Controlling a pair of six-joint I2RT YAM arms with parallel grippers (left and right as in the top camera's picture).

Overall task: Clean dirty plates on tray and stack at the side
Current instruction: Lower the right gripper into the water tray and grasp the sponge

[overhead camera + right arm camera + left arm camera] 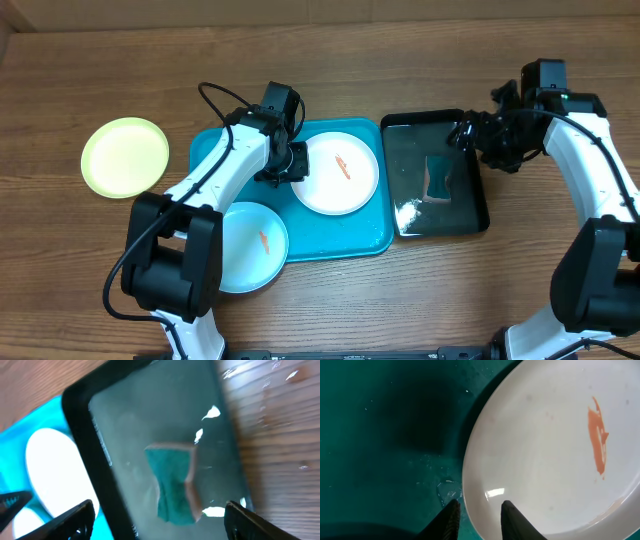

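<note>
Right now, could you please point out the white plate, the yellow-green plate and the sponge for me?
white plate (335, 182): overhead view, on its bare middle, below the orange smear.
yellow-green plate (125, 157): overhead view, on its centre.
sponge (172, 484): right wrist view, on the middle of its teal face.

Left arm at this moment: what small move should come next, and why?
Probably close the left gripper on the rim of the white plate. The fingers stand apart with the rim between them, one over the tray, one over the plate, and the orange smear is not yet wiped.
</note>
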